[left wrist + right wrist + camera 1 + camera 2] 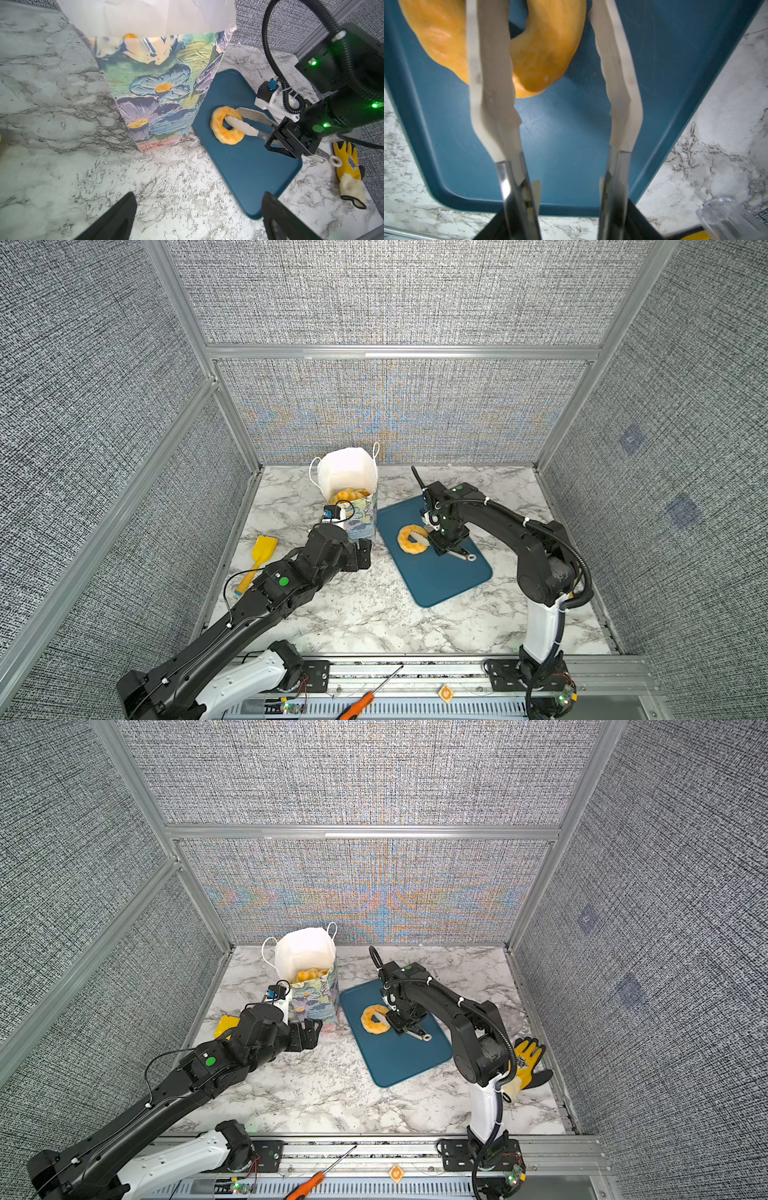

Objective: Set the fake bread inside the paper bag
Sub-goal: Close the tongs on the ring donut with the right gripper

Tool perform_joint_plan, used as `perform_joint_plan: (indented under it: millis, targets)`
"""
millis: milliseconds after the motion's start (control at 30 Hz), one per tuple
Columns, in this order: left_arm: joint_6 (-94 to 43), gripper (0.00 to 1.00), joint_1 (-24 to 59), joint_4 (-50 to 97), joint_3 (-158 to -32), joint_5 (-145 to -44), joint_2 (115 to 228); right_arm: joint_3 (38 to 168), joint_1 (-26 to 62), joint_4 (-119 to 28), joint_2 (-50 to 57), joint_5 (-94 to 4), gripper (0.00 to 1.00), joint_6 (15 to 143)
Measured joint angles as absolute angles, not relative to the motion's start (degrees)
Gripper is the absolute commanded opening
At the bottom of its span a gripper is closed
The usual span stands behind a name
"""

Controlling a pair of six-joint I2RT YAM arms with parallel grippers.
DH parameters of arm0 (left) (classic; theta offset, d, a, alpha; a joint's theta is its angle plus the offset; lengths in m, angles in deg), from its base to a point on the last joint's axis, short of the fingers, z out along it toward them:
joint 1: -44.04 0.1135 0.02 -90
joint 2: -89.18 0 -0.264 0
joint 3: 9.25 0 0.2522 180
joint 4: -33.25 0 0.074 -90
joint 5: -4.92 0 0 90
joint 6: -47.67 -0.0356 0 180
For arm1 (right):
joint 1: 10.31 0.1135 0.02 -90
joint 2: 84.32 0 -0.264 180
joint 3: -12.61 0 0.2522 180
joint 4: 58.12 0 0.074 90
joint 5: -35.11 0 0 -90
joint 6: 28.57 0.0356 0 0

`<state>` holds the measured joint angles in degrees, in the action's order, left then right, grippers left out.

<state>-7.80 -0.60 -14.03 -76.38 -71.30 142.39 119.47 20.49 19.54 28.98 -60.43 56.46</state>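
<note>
Doughnut: the glossy golden-orange ring doughnut of toy bread (412,538) lies flat on the dark blue plastic tray (440,585), just beside the bag.
Tongs: the steel tongs with cream plastic tips (245,127) straddle one side of the ring. One arm points into the hole and the other passes outside the rim. In the right wrist view the arms stand apart and I see no squeeze on the ring yet.
Right gripper: the right gripper (446,545) is clamped on the handles of the tongs, low over the tray.
Bag: the tall paper bag with pastel flower print and white lining (361,514) stands upright on the marble-pattern worktop (353,614). Other orange pastries (349,494) show close under its near edge.
Left gripper: the left gripper (307,1032) is spread wide at the foot of the bag and holds nothing. Whether it touches the paper, I cannot tell.
Risk, grip: the ring is smooth and caught on one side only, so I think it can swing or slip out when it is lifted.
Risk, bag: nothing holds the bag. A knock from the tongs on the rim can tip it or fold the paper.
Risk, space: the bag looks quite full, so the doughnut may rest on top and roll out.
</note>
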Motion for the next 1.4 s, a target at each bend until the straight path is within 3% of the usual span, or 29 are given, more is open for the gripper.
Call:
perform_joint_plan:
  millis: [767,1400]
  targets:
    - [-6.03,0.96,-1.15,-15.76,-74.65,-69.96,139.92,124.48,20.49,23.21,33.35,-61.0,0.59,54.62]
    - [-5.92,0.96,-1.19,-15.8,-74.21,-69.05,139.81,126.77,20.49,25.48,34.75,-61.0,0.4,53.82]
